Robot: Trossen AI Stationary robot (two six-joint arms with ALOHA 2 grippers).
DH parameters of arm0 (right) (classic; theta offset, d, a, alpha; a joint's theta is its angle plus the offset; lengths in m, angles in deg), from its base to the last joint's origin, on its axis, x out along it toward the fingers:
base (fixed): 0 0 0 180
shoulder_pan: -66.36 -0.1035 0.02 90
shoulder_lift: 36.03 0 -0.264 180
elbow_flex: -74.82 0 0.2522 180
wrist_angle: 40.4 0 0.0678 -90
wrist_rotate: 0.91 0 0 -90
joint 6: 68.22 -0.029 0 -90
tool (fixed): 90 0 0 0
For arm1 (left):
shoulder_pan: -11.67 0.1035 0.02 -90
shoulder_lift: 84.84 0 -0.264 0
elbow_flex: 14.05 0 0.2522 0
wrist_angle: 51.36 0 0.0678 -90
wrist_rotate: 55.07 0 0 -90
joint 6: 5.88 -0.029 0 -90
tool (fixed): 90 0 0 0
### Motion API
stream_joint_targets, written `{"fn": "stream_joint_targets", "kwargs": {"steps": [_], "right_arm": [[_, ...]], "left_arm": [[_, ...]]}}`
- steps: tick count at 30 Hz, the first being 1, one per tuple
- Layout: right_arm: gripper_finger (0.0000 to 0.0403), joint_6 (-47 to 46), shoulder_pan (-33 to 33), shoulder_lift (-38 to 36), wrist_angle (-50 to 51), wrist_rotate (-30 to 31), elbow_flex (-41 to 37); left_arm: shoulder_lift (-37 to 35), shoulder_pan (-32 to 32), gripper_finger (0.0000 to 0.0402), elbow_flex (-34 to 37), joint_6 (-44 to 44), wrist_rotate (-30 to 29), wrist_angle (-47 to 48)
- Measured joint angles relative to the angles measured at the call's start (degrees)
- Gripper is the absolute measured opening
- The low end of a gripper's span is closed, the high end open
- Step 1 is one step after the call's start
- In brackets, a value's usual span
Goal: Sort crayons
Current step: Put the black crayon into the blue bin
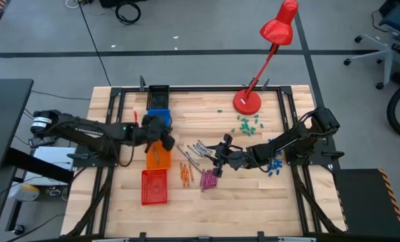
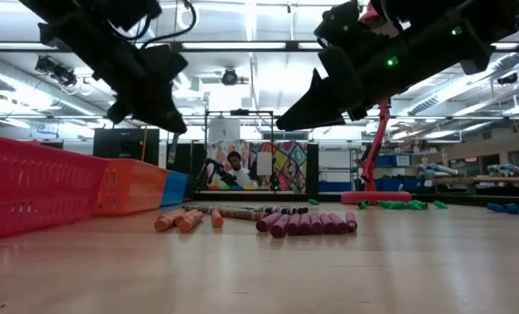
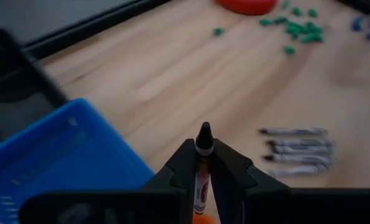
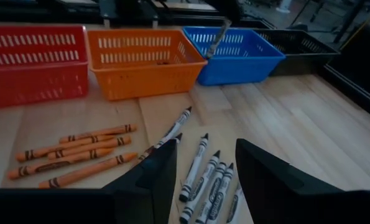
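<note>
High view. My left gripper [image 1: 161,130] hangs over the boundary between the blue plastic basket [image 1: 158,115] and the orange plastic basket [image 1: 158,156], with the red slotted basket [image 1: 154,186] nearest the table's front edge. My right gripper [image 1: 221,156] hovers mid-table above the loose paper-wrapped wax crayons: a grey-silver group [image 1: 197,148], an orange group [image 1: 185,172] and a magenta-pink group [image 1: 208,179]. A red desk lamp [image 1: 248,101] stands at the far edge, with small green bits [image 1: 248,123] near its base.

Low view. Both grippers are lifted clear of the wooden tabletop [image 2: 259,270]. The orange crayons [image 2: 187,218] and the magenta row [image 2: 310,222] lie flat on it, with the baskets in a line at one side.

Left wrist view. My left fingers [image 3: 188,169] are pinched narrow on one grey crayon [image 3: 202,171], its dark tip pointing forward. The blue basket [image 3: 60,155] sits just beside it; more grey crayons [image 3: 293,146] remain on the wood beyond.

Right wrist view. My right fingers [image 4: 157,171] stand wide apart and hold nothing, aimed at the grey crayons [image 4: 206,171]. The orange crayons [image 4: 73,152] lie nearby, and the four baskets stand behind.

Step in hand, as I judge it: delivery of one grey crayon to a basket, probably the blue one, while my right gripper prepares a pick. The next move calls for centring my left gripper over the basket before release, and lowering my right jaws astride a single crayon.
</note>
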Motion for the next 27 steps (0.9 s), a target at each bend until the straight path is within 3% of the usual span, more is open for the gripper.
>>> {"fn": "stream_joint_targets", "kwargs": {"steps": [8,16,27], "right_arm": [[0.0168,0.15,0.04,0.0,0.66,0.0,0.0],[0.0168,0.19,0.04,0.0,0.74,0.0,0.0],[0.0168,0.61,0.35,0.0,0.74,-0.39,0.0]], "left_arm": [[0.0,5.8,0.0043,0.0,-0.81,2.97,0.77],[0.0,12.13,0.0043,-0.02,-0.57,5.11,7.91],[0.07,19.61,0.0043,-0.02,0.74,12.72,12.86]]}}
